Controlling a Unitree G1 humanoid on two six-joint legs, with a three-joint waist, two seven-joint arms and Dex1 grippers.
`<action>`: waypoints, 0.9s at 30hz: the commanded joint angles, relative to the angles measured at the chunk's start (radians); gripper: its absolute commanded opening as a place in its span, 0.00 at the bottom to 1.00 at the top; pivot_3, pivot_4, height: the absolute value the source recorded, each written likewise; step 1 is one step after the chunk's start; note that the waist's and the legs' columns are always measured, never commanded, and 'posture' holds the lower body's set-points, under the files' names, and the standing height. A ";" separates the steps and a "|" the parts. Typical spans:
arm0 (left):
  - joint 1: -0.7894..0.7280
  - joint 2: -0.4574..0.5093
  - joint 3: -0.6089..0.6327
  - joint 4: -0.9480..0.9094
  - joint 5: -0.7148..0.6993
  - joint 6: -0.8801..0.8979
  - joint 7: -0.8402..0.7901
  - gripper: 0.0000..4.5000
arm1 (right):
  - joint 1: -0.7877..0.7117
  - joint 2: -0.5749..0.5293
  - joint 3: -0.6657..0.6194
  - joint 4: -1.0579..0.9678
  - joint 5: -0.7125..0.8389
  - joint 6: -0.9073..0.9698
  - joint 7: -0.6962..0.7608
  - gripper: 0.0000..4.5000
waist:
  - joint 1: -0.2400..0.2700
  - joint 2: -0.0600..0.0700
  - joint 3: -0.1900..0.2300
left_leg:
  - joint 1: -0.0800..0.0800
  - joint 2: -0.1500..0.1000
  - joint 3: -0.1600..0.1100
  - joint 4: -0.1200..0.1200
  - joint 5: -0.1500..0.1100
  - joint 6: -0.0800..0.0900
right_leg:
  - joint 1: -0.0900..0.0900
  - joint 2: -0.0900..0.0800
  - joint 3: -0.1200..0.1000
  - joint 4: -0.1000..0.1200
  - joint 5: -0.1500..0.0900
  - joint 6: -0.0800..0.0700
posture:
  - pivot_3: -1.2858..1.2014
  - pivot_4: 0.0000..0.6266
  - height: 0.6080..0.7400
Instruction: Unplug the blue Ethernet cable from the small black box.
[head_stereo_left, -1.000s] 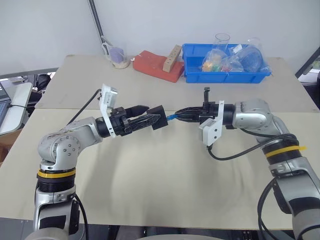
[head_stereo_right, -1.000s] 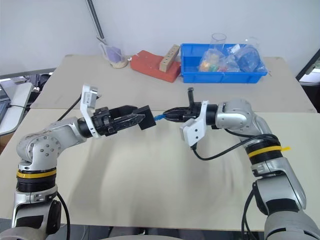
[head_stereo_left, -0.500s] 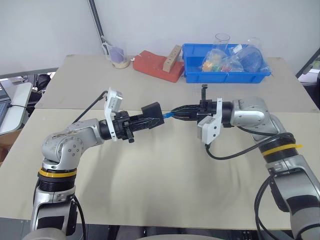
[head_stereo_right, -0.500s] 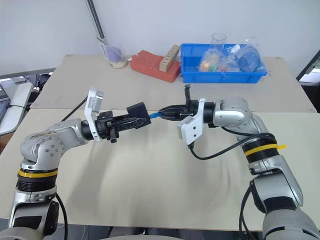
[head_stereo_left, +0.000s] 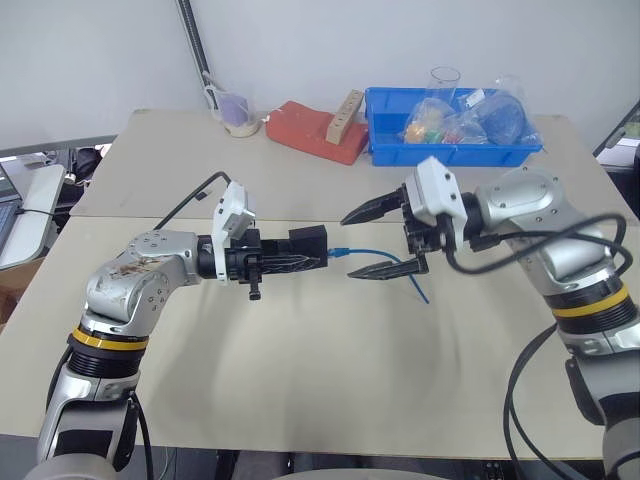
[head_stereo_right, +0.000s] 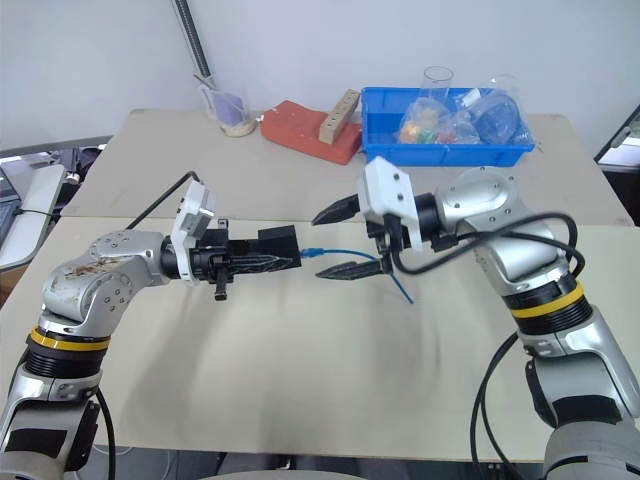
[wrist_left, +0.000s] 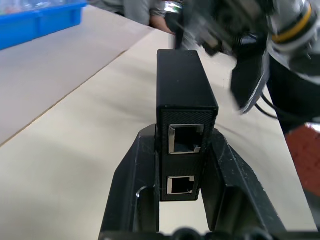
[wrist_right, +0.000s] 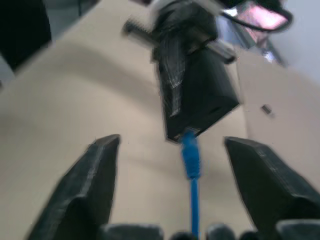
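My left gripper (head_stereo_left: 300, 250) is shut on the small black box (head_stereo_left: 307, 245) and holds it level above the table. In the left wrist view the box (wrist_left: 185, 85) sits between the fingers (wrist_left: 135, 170) with two open ports facing the camera. The blue Ethernet cable (head_stereo_left: 375, 254) runs level from the box's far end, then droops to the table. Its plug (wrist_right: 189, 150) meets the box (wrist_right: 205, 95); I cannot tell whether it is seated. My right gripper (head_stereo_left: 348, 245) is open, one finger above the cable and one below, touching neither plug nor cord.
A blue bin (head_stereo_left: 455, 152) with bagged items and clear cups stands at the table's back right. A red pad (head_stereo_left: 315, 132) with a wooden block (head_stereo_left: 346, 108) and a small cup (head_stereo_left: 238, 115) lie at the back middle.
My right gripper was shut on the blue plug; it has opened, rolled and drawn back a little. The cable now hangs free of it. My left wrist has rolled, and its gripper has closed on the box.
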 joint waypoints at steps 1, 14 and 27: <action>-0.041 0.014 0.000 0.015 0.030 -0.071 -0.053 0.13 | -0.034 0.022 -0.063 -0.055 0.083 0.210 -0.048 0.87 | 0.001 0.000 0.000 | -0.001 0.000 0.000 0.000 0.000 0.000 | -0.001 0.000 0.000 0.000 0.000 0.000 | 0.52 0.24 1.00; -0.077 -0.009 0.005 0.023 0.041 -0.082 -0.075 0.13 | 0.001 0.062 -0.052 -0.069 -0.001 0.262 -0.065 0.44 | -0.003 0.000 0.000 | -0.003 -0.001 0.000 0.000 -0.001 0.001 | -0.003 0.001 0.000 0.000 0.000 0.000 | 0.52 0.24 1.00; -0.078 -0.013 0.005 0.016 0.043 -0.090 -0.083 0.13 | 0.004 0.090 -0.048 -0.041 -0.052 0.274 -0.052 0.44 | -0.001 0.000 0.000 | -0.003 -0.001 0.000 0.000 -0.001 0.001 | -0.003 0.001 0.000 0.000 0.000 0.000 | 0.52 0.24 1.00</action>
